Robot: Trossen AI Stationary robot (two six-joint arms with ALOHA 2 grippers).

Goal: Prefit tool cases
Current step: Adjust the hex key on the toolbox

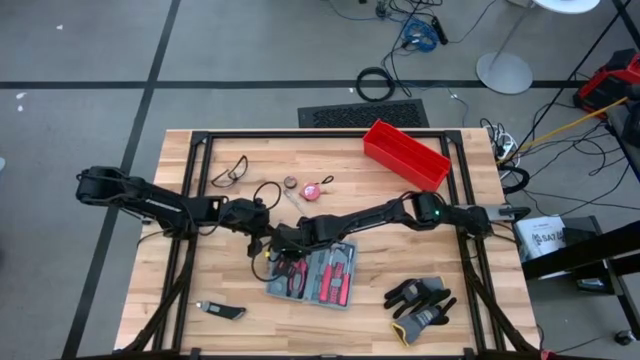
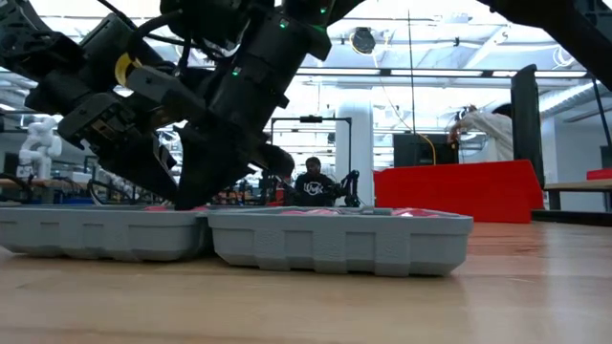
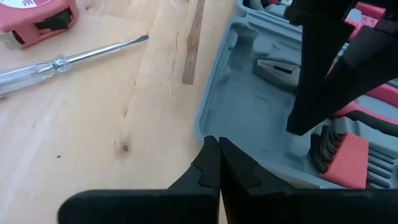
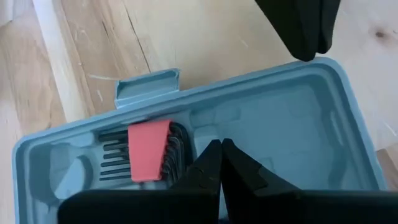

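Note:
The tool case [image 1: 312,274] lies open and flat on the wooden table, both halves up; its grey moulded inside holds pliers [image 3: 277,68] and a set of hex keys in a red holder [image 4: 149,155]. My left gripper [image 3: 214,144] is shut, and its tips stand at the rim of the case's left half. My right gripper [image 4: 221,148] is also shut. It slants down over the same half beside the hex keys, and in the low view its dark fingers [image 2: 201,182] reach down to the case [image 2: 335,239]. My left gripper has its shut fingertips right at the rim [image 3: 202,127] of the case's left half, slanting down from the table's left side; I cannot tell whether they touch it. My right gripper points its shut fingers down into the moulded inside [image 3: 273,134] of that half; touching or just above, I cannot tell.
A red bin [image 1: 405,153] stands at the far right. Safety glasses [image 1: 230,172], a pink tape measure [image 3: 37,18] and a clear-handled screwdriver [image 3: 68,62] lie beyond the case. Black gloves [image 1: 420,300] lie near right, and a utility knife [image 1: 222,311] near left.

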